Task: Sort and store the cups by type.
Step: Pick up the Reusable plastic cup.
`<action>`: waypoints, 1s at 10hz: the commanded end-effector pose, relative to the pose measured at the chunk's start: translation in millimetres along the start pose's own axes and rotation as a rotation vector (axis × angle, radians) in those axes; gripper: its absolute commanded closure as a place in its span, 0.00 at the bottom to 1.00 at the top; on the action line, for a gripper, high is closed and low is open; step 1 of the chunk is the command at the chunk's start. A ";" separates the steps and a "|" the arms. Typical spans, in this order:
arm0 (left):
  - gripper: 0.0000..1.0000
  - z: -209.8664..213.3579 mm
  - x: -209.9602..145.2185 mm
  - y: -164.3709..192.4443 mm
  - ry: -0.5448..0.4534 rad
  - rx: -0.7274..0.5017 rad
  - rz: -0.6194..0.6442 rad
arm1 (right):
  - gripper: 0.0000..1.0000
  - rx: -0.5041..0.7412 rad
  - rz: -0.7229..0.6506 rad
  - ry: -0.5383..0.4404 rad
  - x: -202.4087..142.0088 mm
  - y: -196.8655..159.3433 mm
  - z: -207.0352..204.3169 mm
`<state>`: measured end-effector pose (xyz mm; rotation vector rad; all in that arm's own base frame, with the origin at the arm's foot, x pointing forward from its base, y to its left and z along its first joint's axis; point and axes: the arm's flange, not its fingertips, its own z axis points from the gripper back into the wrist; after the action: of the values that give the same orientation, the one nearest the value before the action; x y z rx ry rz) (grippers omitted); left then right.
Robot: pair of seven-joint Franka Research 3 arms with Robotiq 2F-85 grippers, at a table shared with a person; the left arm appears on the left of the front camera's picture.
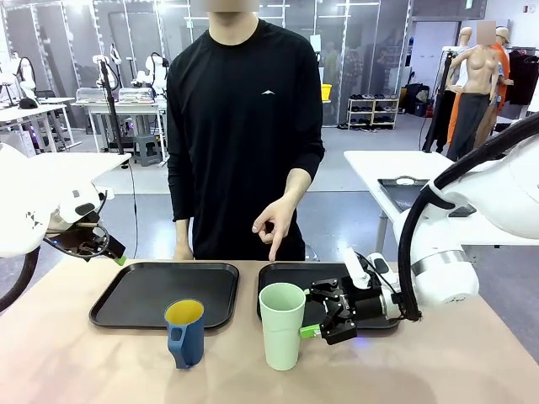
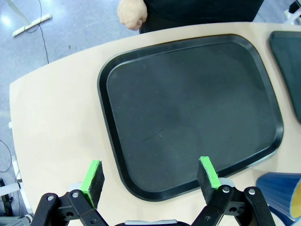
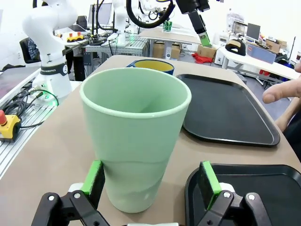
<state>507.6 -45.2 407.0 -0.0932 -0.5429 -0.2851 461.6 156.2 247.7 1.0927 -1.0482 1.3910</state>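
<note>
My right gripper (image 1: 313, 311) waits open just beside the mint tumbler (image 1: 282, 324) near the table (image 1: 84, 362)'s front edge; my left gripper (image 2: 150, 176) hangs open above a tray (image 2: 188, 108).

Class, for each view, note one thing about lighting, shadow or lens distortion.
Front view: even light, only soft shadows beneath the mint tumbler and blue mug. Left wrist view: the wide lens bows the black tray. Right wrist view: the tumbler looms oversized.

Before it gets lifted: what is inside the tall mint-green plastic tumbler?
Inside the tall mint-green plastic tumbler, the upper wall looks bare; its near side hides the bottom, so contents there cannot be seen.
</note>
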 end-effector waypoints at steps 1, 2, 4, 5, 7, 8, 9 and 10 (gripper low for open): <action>0.00 0.8 1.3 0.4 -0.003 0.001 0.000 | 0.00 0.049 -0.019 -0.011 0.3 -9.8 -5.5; 0.00 0.8 1.3 0.4 -0.003 0.001 0.000 | 0.00 0.072 -0.013 -0.014 -0.7 -11.2 -9.8; 0.00 0.8 1.3 0.4 -0.003 0.001 0.000 | 0.00 0.104 -0.001 -0.020 0.0 -10.6 -16.8; 0.00 0.8 1.3 0.4 -0.003 0.001 0.000 | 0.00 0.117 -0.005 -0.025 -0.7 -9.3 -19.7; 0.00 0.8 1.3 0.4 -0.003 0.001 0.000 | 0.00 0.140 -0.002 -0.031 -3.2 -8.1 -28.1; 0.00 0.8 1.3 0.4 -0.003 0.001 0.000 | 0.00 0.151 0.001 -0.040 -4.7 -9.1 -32.9; 0.00 0.8 1.3 0.4 -0.003 0.001 0.000 | 0.00 0.163 -0.001 -0.046 -6.7 -9.8 -38.5; 0.00 0.8 1.3 0.4 -0.003 0.001 0.000 | 0.00 0.170 -0.003 -0.053 -8.0 -11.6 -44.9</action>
<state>507.6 -45.2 407.0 -0.0932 -0.5430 -0.2851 462.1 192.2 232.9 1.2325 -0.9972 1.4723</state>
